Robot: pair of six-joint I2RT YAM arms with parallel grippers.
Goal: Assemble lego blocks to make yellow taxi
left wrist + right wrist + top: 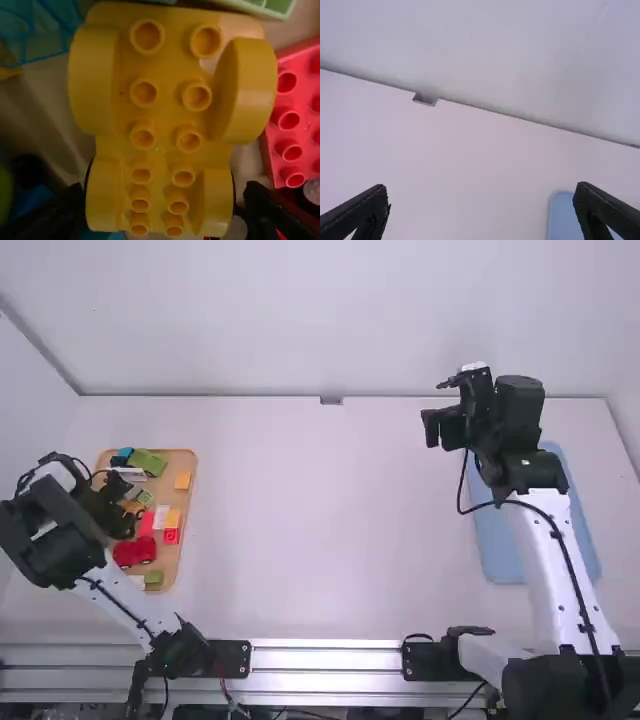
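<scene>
High view: left gripper [120, 510] at block tray, right gripper [438, 408] toward counter's far edge.
Tan shallow tray [187, 465] on white counter [330, 520], left side, holding loose toy blocks: green block [148, 462], small orange-yellow block [183, 481], red toy car [135, 552], small green block [154, 578]. Flat light-blue panel [500, 550] on right side. Left wrist view: yellow plastic studded base with raised curved sides [165, 115], the taxi part, between spread fingers; contact can't be told. Red studded plastic brick [287, 132] beside it, clear blue plastic piece [35, 30] near, on the other side; pale green plastic piece [275, 6] partly cut off. Right wrist view: fingers wide apart, white counter and pale back wall [485, 45] beyond, corner of light-blue panel near one finger.
</scene>
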